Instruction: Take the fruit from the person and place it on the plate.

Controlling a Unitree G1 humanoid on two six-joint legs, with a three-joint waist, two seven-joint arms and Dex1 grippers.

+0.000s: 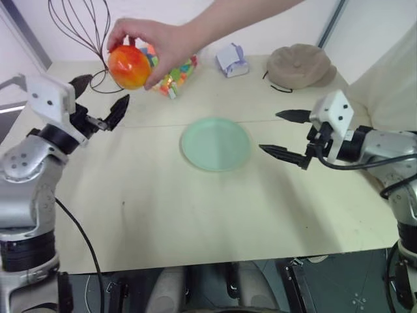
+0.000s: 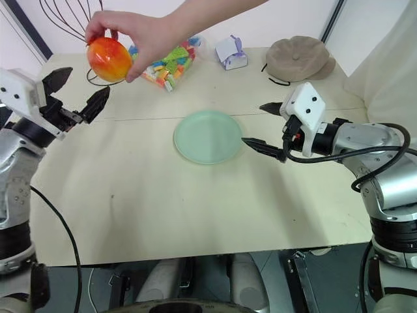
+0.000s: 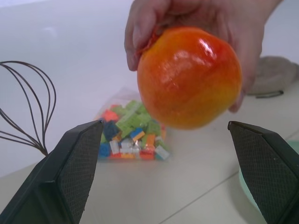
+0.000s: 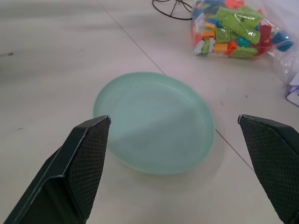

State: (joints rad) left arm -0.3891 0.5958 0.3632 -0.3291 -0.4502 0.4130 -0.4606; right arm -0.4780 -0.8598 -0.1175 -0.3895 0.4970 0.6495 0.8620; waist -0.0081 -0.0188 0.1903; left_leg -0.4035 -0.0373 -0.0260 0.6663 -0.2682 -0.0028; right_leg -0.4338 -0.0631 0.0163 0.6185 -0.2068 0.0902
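A person's hand point(image 1: 159, 39) reaches in from the back and holds the glossy orange-red fruit point(image 1: 129, 66) above the table's far left. My left gripper point(image 1: 100, 98) stands open just below and left of the fruit, apart from it; in the left wrist view the fruit point(image 3: 189, 77) hangs ahead between the spread fingers. The pale mint-green plate point(image 1: 215, 144) lies empty at the table's middle. My right gripper point(image 1: 281, 133) is open beside the plate's right edge, holding nothing, and the plate point(image 4: 154, 121) lies ahead of it in the right wrist view.
A bag of coloured toy bricks point(image 1: 174, 75) lies behind the fruit. A wire whisk point(image 1: 81, 29) stands at the back left, a small white and purple box point(image 1: 232, 60) and a tan hat point(image 1: 300, 65) at the back right. The table's front edge point(image 1: 221, 257) is near.
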